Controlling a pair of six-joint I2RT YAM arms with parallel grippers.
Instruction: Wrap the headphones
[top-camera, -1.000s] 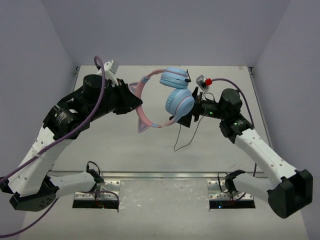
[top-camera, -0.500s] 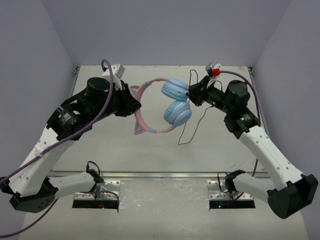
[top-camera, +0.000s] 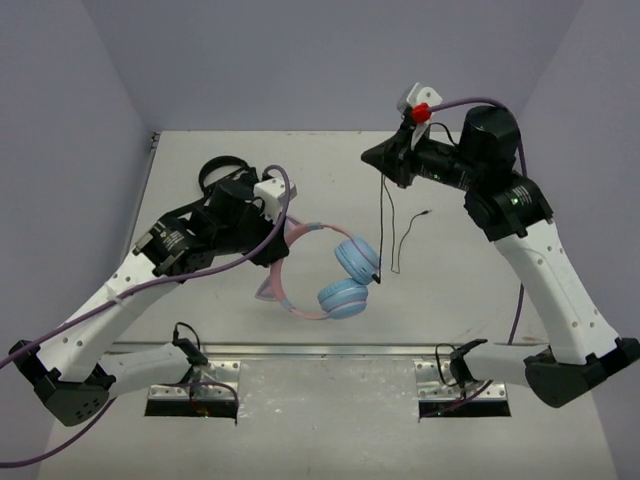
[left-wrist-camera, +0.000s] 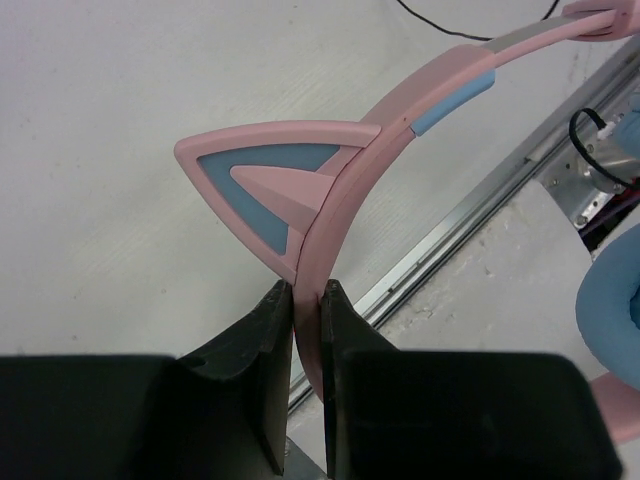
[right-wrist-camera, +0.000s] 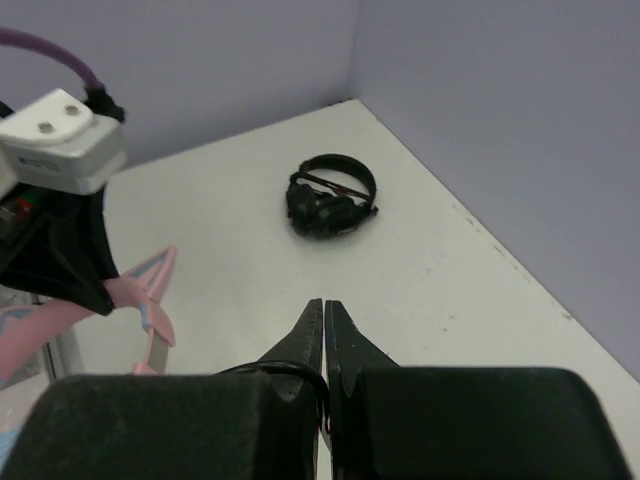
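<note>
The headphones (top-camera: 318, 272) have a pink headband with cat ears and light-blue earcups, and hang over the middle of the table. My left gripper (top-camera: 279, 240) is shut on the pink headband (left-wrist-camera: 400, 110), just below one cat ear (left-wrist-camera: 265, 180). My right gripper (top-camera: 368, 157) is raised at the far right, shut on the thin black cable (top-camera: 382, 215). In the right wrist view the cable (right-wrist-camera: 290, 368) loops into the closed jaws of the right gripper (right-wrist-camera: 323, 305). From there the cable drops to the earcups (top-camera: 356, 258), and its plug end (top-camera: 427, 212) lies on the table.
All-black headphones (right-wrist-camera: 330, 200) lie at the far left of the table, partly hidden behind my left arm in the top view (top-camera: 220, 170). Purple walls enclose the table (top-camera: 450, 290) on three sides. A metal rail (top-camera: 330, 350) runs along its near edge.
My right gripper went from open beside the earcups to shut on the cable and rose toward the far right. My left arm carried the headphones down and nearer.
</note>
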